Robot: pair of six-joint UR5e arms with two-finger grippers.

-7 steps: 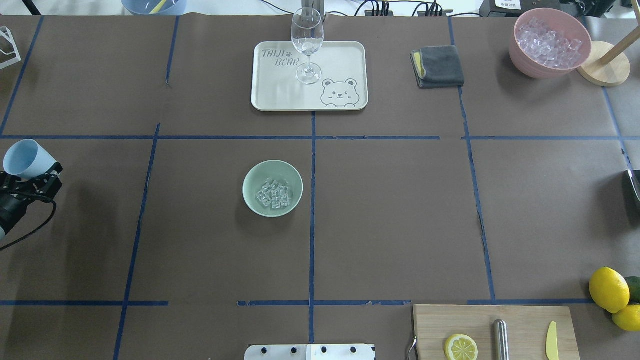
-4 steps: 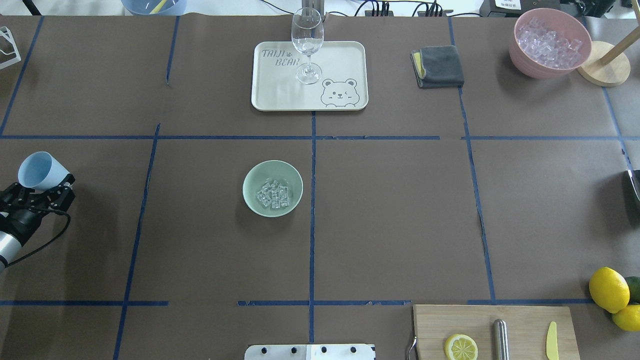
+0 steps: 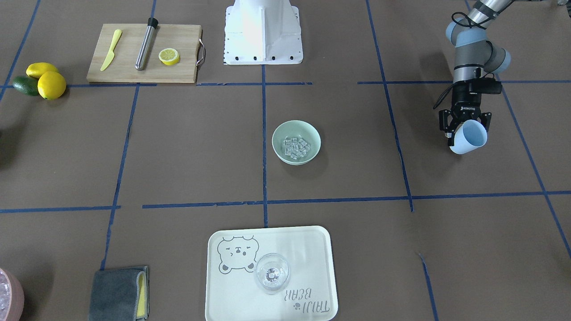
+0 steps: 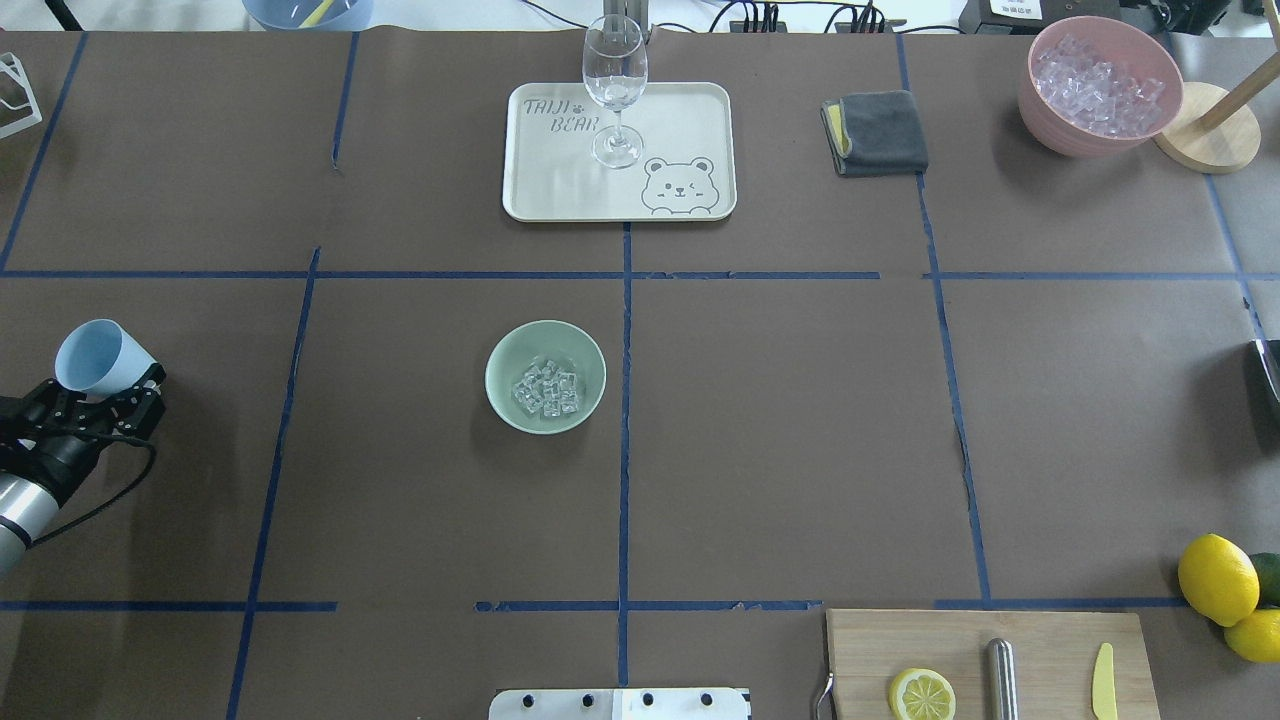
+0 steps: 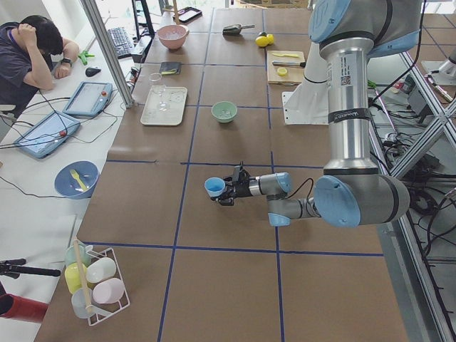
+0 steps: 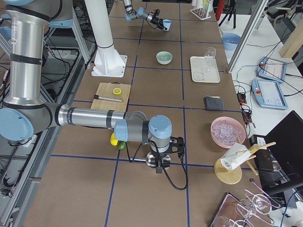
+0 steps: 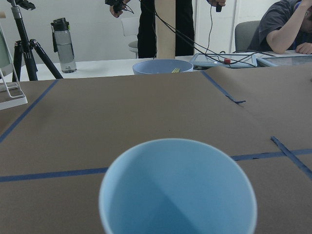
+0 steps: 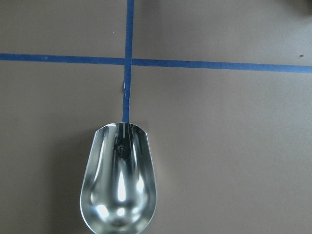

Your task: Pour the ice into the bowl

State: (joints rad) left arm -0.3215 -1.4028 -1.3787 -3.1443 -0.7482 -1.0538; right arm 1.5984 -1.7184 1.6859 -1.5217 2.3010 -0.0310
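The pale green bowl point(image 4: 497, 362) stands near the table's middle with a small heap of clear ice point(image 4: 546, 388) in it; bowl point(image 3: 313, 133) and ice point(image 3: 295, 147) also show in the front view. My left gripper point(image 4: 105, 385) is shut on a light blue cup point(image 4: 100, 357) at the table's left side, far from the bowl. The cup is tilted and looks empty in the left wrist view point(image 7: 178, 190). My right gripper point(image 6: 163, 160) is open and empty, well above a metal scoop point(image 8: 119, 185).
A pink bowl point(image 4: 1040, 110) full of ice stands at the far right. A cream tray point(image 4: 680, 120) with a wine glass point(image 4: 614, 80) is at the far middle, with a grey cloth point(image 4: 878, 132) beside it. A cutting board point(image 4: 1040, 640) and lemons point(image 4: 1217, 578) lie near right.
My left gripper has carried the blue cup nearer to the robot and a little toward the table's middle. The bowl and the ice in it have not moved.
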